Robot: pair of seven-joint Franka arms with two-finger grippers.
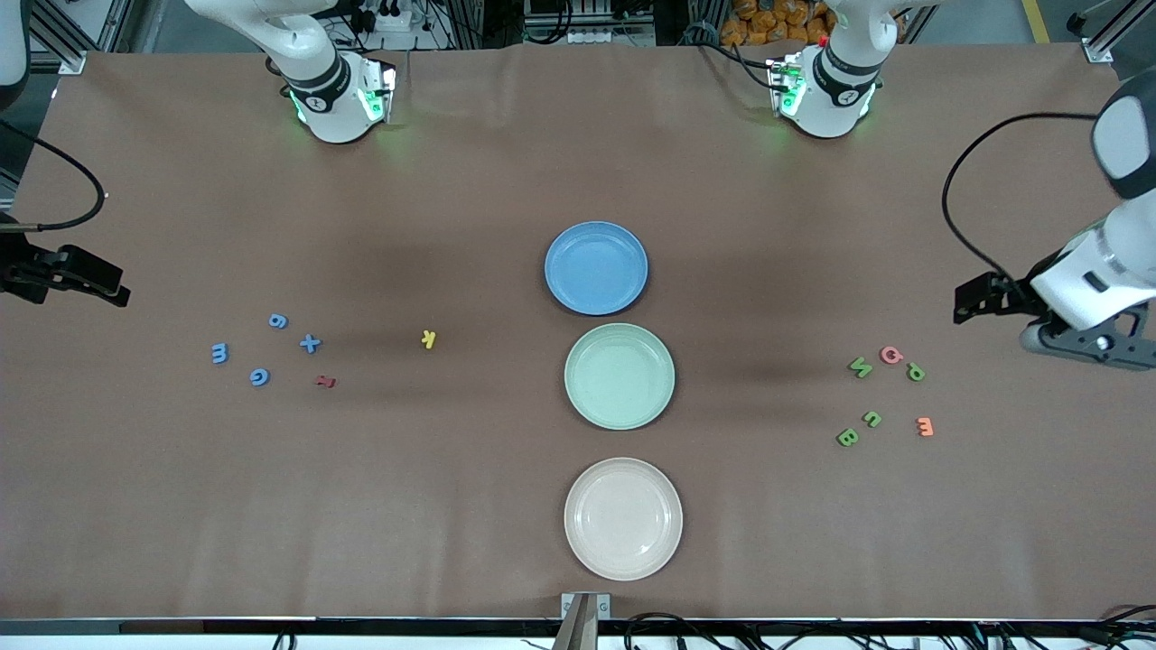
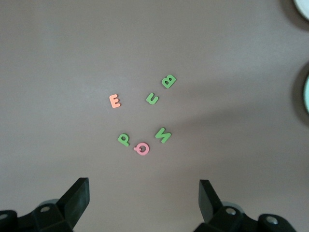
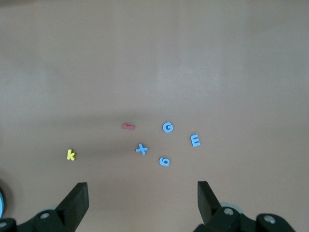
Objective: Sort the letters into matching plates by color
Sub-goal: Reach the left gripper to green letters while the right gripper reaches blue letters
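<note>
Three plates lie in a row mid-table: blue (image 1: 596,268) nearest the bases, mint green (image 1: 619,376), then beige (image 1: 623,518). Toward the right arm's end lie several blue letters (image 1: 310,343), a red one (image 1: 325,382) and a yellow K (image 1: 429,338). Toward the left arm's end lie several green letters (image 1: 861,366), a pink one (image 1: 891,355) and an orange E (image 1: 925,426). My left gripper (image 2: 143,181) hangs open and empty high over the green group (image 2: 163,135). My right gripper (image 3: 142,183) is open and empty above the blue group (image 3: 141,149).
Brown paper covers the table (image 1: 452,506). The left hand (image 1: 1084,348) shows at the table's end, with a black cable looping above it. Only a black part of the right hand (image 1: 72,275) shows at the other end. The arm bases (image 1: 339,99) stand along the table's edge.
</note>
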